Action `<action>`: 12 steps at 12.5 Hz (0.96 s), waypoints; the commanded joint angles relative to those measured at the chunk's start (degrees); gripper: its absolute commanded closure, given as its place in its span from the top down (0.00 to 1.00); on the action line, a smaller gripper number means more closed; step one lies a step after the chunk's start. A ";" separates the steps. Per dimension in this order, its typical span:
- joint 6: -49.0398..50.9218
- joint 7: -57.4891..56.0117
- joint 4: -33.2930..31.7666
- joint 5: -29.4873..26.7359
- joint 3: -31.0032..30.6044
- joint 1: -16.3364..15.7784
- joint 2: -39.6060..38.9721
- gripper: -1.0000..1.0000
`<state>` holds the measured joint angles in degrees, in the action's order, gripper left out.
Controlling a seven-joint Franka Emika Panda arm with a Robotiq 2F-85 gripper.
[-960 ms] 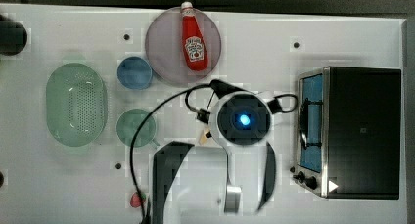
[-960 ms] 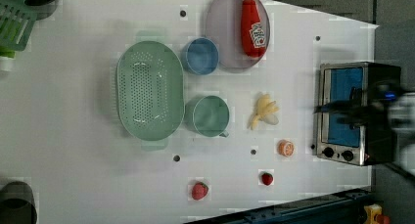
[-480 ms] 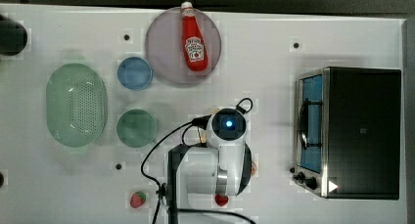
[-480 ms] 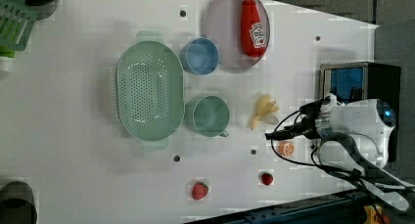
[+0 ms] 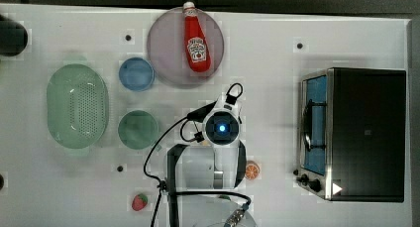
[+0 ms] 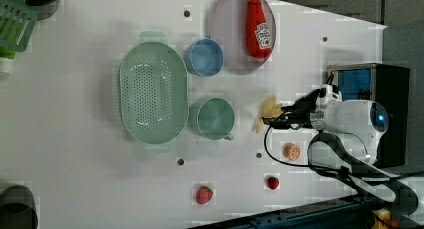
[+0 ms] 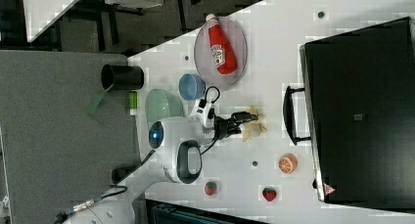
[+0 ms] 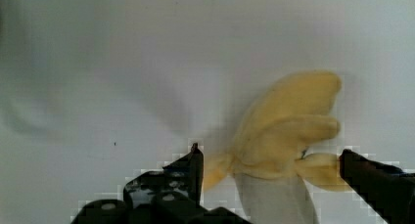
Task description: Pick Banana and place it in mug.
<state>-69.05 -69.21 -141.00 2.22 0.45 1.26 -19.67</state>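
Observation:
The banana [image 8: 286, 121], pale yellow with peeled flaps, lies on the white table between my gripper's [image 8: 269, 154] two black fingers, which stand open on either side of it. In the left view the banana [image 6: 270, 110] sits right of the dark green mug [image 6: 212, 118], and the gripper [image 6: 279, 120] is at its right end. In the right view the gripper [image 7: 248, 118] reaches over the banana [image 7: 253, 128]. In the top view the mug [image 5: 137, 130] stands left of my wrist [image 5: 221, 129], which covers the banana.
A blue cup [image 5: 136, 74] and a pale green colander [image 5: 78, 105] stand near the mug. A ketchup bottle [image 5: 197, 38] lies on a plate [image 5: 163, 48]. A toaster oven [image 5: 366, 133], an orange slice [image 5: 252, 170] and strawberries [image 6: 203, 194] [image 6: 272, 182] lie around.
The arm has swung away from the toaster oven toward the mug side and come down, so the open gripper now straddles the banana.

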 commanded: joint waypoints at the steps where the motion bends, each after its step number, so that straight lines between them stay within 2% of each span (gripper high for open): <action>1: -0.81 -3.28 0.64 -1.08 0.78 0.08 -1.01 0.72; 2: -0.82 -3.31 0.66 -1.08 0.89 0.10 -1.00 0.57; 4: -0.83 -3.30 0.56 -1.08 1.06 0.20 -0.77 0.35; 7: -0.72 -3.14 0.59 -1.09 1.67 0.22 0.09 0.32; 9: 0.53 -2.89 0.66 -1.10 2.34 0.26 3.77 0.32; 12: 14.34 -2.61 1.53 -1.10 2.68 0.25 14.06 0.32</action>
<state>-54.19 -70.78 -142.23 1.27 2.06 1.53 -10.58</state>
